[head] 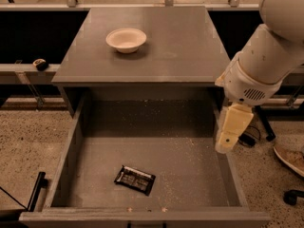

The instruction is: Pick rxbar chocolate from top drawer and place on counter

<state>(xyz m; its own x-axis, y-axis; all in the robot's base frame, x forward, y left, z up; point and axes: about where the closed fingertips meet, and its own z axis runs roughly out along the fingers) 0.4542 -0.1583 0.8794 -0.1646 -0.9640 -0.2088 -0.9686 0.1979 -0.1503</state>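
Note:
The rxbar chocolate (pixel 135 179), a flat black wrapper bar with pale panels, lies on the speckled floor of the open top drawer (pixel 190 175), near its front and left of centre. The counter (pixel 180 42) is the flat grey cabinet top above the drawer. My gripper (pixel 229 136) hangs from the white arm (pixel 268 61) at the right. It points down over the drawer's right side wall, well to the right of the bar and above it. It holds nothing that I can see.
A white bowl (pixel 126 39) stands on the counter's back left part. The drawer handle (pixel 35 191) sticks out at the front middle. Speckled terrazzo floor lies on both sides. A shoe (pixel 290 158) and cables lie on the floor at the right.

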